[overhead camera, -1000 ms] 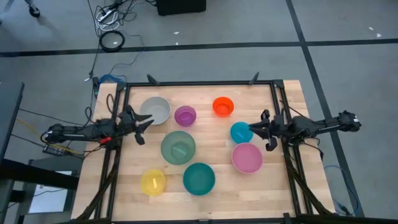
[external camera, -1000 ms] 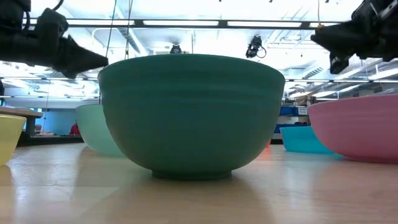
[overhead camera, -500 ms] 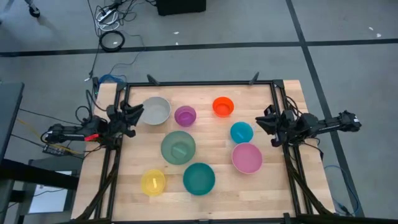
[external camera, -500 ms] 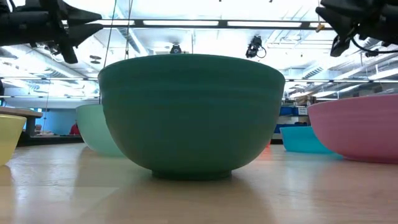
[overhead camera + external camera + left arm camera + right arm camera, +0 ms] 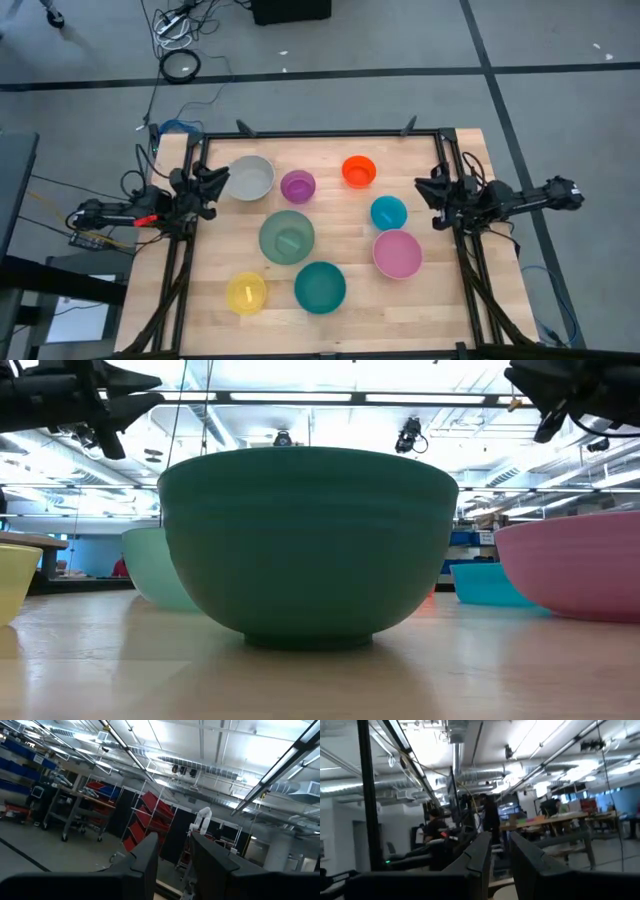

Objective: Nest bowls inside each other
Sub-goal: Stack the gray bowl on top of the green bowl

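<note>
- Grey-white bowl (image 5: 250,177): pale, plain, no pattern.
- Purple bowl (image 5: 297,186): plain violet.
- Orange bowl (image 5: 358,171): bright, uniform.
- Cyan-blue bowl (image 5: 388,212): plain.
- Sage green bowl (image 5: 287,237): muted pale green, plain.
- Pink bowl (image 5: 397,253): solid pink.
- Teal bowl (image 5: 320,287): deep blue-green, unpatterned.
- Yellow bowl (image 5: 246,293): plain yellow.
- Counter (image 5: 440,300): light wood, planked grain, black frame round the edge.
- Left claw (image 5: 218,181) and right claw (image 5: 428,194): dark, near black.
- Floor (image 5: 560,110): grey with dark lines.
</note>
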`<move>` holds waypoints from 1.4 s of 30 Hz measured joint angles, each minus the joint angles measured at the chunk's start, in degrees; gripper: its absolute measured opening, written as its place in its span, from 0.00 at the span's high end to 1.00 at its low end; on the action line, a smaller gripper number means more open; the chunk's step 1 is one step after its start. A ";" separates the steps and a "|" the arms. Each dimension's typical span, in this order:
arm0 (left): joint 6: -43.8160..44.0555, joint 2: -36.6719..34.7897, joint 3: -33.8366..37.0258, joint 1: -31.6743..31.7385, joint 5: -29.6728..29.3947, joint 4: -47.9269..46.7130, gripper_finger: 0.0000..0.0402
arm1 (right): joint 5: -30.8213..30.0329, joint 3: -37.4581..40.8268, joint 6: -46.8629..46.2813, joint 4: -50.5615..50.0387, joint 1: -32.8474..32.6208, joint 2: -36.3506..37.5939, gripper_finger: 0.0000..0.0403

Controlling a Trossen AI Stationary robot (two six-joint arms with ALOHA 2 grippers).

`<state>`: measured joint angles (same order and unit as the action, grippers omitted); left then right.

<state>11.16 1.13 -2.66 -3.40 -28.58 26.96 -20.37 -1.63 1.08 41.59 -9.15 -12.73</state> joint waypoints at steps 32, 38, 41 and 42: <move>-1.53 47.97 -72.13 0.02 -18.42 -85.54 0.70 | 12.93 -105.89 -15.40 -67.13 24.19 -104.05 0.86; 3.75 47.98 -72.65 0.02 -17.97 -86.00 0.70 | 29.07 -114.49 -21.00 -67.48 27.70 -115.18 0.78; 5.57 48.49 -72.65 0.02 -17.64 -87.23 0.70 | 29.45 -118.18 -22.05 -67.61 28.41 -119.43 0.71; 5.94 48.52 -72.65 0.02 -17.62 -87.91 0.70 | 29.48 -119.04 -22.52 -67.84 28.58 -120.38 0.69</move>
<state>17.10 49.64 -75.31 -3.38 -46.20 -60.95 9.10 -120.67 -21.44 -26.25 19.44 -133.11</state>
